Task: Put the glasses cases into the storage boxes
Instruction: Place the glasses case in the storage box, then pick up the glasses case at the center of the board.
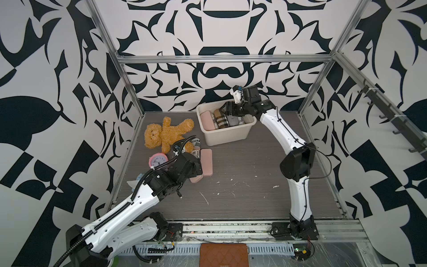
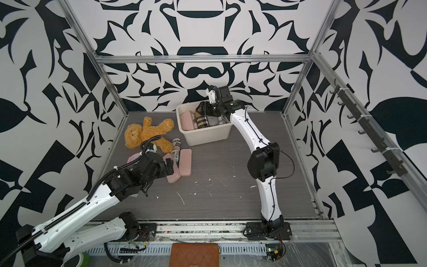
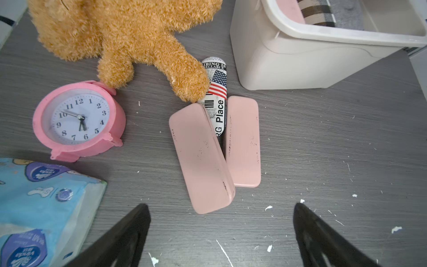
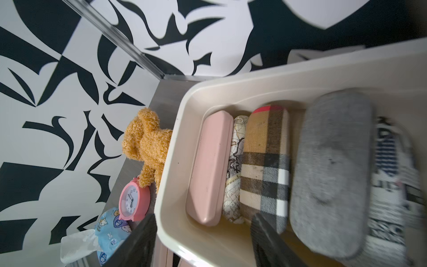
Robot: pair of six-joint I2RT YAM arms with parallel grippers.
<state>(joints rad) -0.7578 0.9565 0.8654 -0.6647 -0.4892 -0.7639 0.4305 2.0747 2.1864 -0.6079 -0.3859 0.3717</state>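
The cream storage box (image 1: 227, 135) stands at the back of the table and holds several glasses cases side by side: pink (image 4: 210, 166), map-print, tan plaid (image 4: 265, 166), grey felt (image 4: 330, 173) and newspaper-print. My right gripper (image 4: 203, 240) hovers over the box (image 4: 277, 78), open and holding nothing, one finger outside the rim. On the table lie two pink cases (image 3: 201, 157) (image 3: 243, 141) with a newspaper-print case (image 3: 218, 92) wedged between them. My left gripper (image 3: 221, 231) is wide open just short of the nearer pink case, touching nothing.
A tan teddy bear (image 1: 166, 134) lies left of the box, one paw on the newspaper-print case. A pink alarm clock (image 3: 78, 120) and a blue tissue packet (image 3: 41, 203) sit left of the pink cases. A brown quilted wallet (image 1: 223, 254) lies at the front edge.
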